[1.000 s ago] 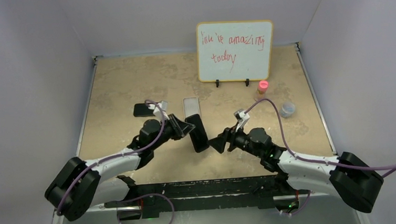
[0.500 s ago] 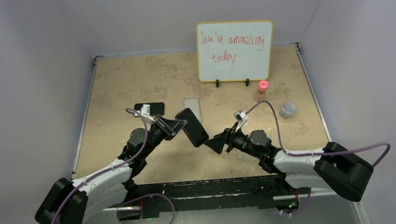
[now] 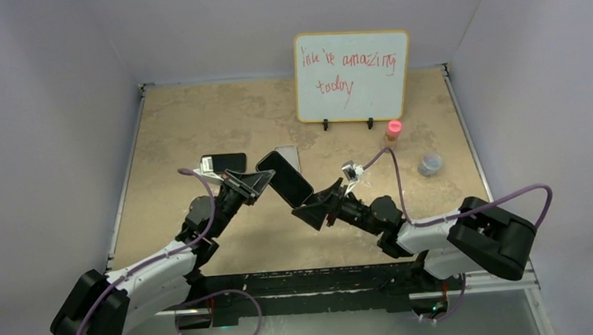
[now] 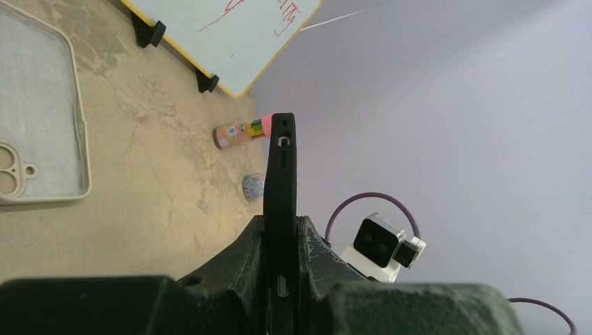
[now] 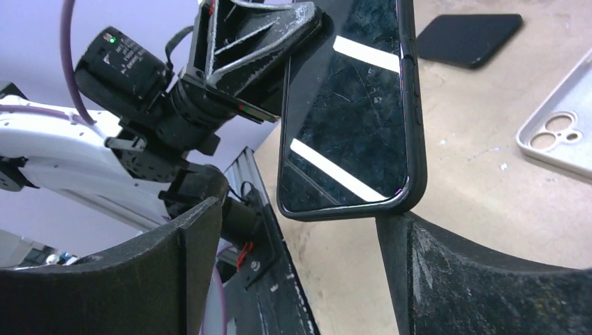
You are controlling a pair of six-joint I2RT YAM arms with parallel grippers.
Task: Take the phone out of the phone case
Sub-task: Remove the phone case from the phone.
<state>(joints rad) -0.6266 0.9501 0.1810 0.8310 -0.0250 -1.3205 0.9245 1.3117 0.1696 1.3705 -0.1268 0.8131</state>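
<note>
**Inspector:** State of each hand, and where is the item?

**Assessor:** Left gripper [image 3: 261,182] is clamped on the phone case [image 4: 280,183], pinching its front and back faces at one end; the phone [image 5: 345,105] is seated inside the case, held clear of the table [image 3: 195,119], with its glass turned toward the right wrist; right gripper [image 3: 306,212] is spread wide, its fingers [image 5: 482,279] either side of the end farthest from the left grip; whether they touch it, I cannot tell

**Inspector:** Handling properties, and where to take hold?

**Assessor:** In my judgement the phone is rigid and fairly light, its glass slick and breakable; the case looks a pliable black shell, its lip wrapping the screen edge; recommend the right hand take a corner of that lip just ahead of its fingers and peel it back, never squeezing the glass; risk noted: the phone may pop free and drop
</note>
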